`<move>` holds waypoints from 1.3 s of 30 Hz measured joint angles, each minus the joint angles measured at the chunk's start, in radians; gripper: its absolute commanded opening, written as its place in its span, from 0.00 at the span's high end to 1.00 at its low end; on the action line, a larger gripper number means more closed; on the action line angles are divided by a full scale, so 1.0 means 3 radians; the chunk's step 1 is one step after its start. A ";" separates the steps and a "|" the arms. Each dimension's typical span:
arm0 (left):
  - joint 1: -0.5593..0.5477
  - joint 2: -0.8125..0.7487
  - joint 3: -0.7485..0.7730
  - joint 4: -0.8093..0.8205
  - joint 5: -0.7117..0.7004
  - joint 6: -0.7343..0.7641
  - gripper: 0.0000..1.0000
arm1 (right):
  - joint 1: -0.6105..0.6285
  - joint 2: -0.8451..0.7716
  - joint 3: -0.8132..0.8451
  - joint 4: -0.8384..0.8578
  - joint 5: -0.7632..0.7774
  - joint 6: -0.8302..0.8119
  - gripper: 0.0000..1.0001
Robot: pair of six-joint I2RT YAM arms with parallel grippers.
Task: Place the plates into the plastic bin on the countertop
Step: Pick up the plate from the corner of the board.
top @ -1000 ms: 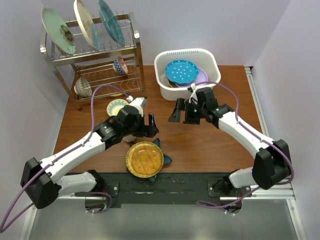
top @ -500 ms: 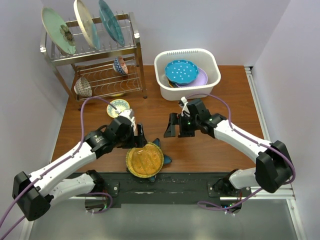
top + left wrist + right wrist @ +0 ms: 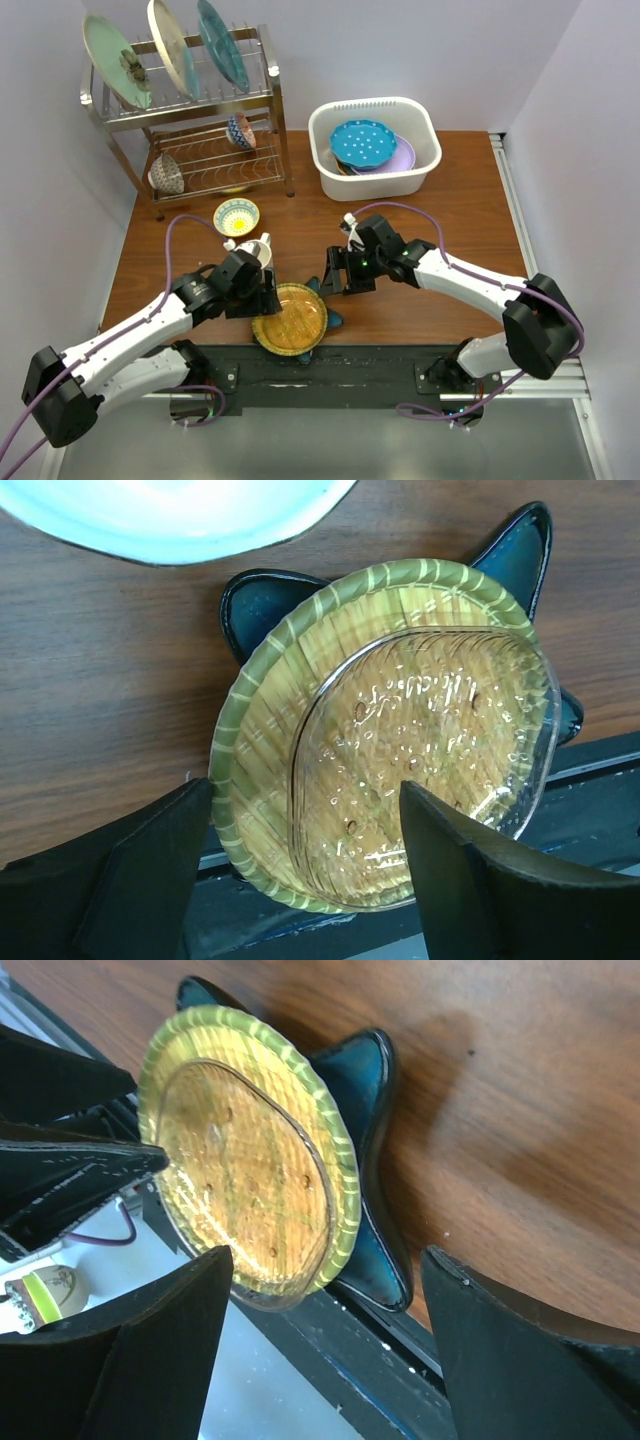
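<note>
Left wrist view has the left hand [image 3: 305, 805] open, fingers wide apart over the amber plate [image 3: 400, 730], which lies on the star plate [image 3: 262, 598] at the near edge of the counter [image 3: 100, 680]. Right wrist view shows the right hand [image 3: 328, 1260] open as well, spread above that stack and holding nothing. Farther back, the bin [image 3: 330, 180] holds a blue dotted plate [image 3: 362, 143] over a lavender plate [image 3: 404, 155], and three plates [image 3: 172, 45] stand upright in the rack [image 3: 215, 100].

The left arm [image 3: 130, 335] and right arm [image 3: 470, 282] had white tubular links between black joint housings. A purple cable [image 3: 168, 240] looped along each. Matte black wedge-shaped fingers [image 3: 470, 880] tipped both wrists. Bases [image 3: 450, 375] sat at 6 o'clock.
</note>
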 measured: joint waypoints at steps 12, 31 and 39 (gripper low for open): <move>0.0000 -0.0013 -0.0125 0.0219 0.0114 0.0005 0.36 | 0.0010 -0.0001 -0.0141 0.0060 -0.0013 0.0071 0.24; 0.0003 0.0168 -0.0415 0.0617 0.0357 0.0027 0.46 | 0.0015 0.0000 -0.0181 0.0142 -0.0092 0.0106 0.26; 0.0003 0.0100 -0.0450 0.0641 0.0380 0.0033 0.69 | 0.0015 0.0011 -0.0242 0.0220 -0.0173 0.0108 0.27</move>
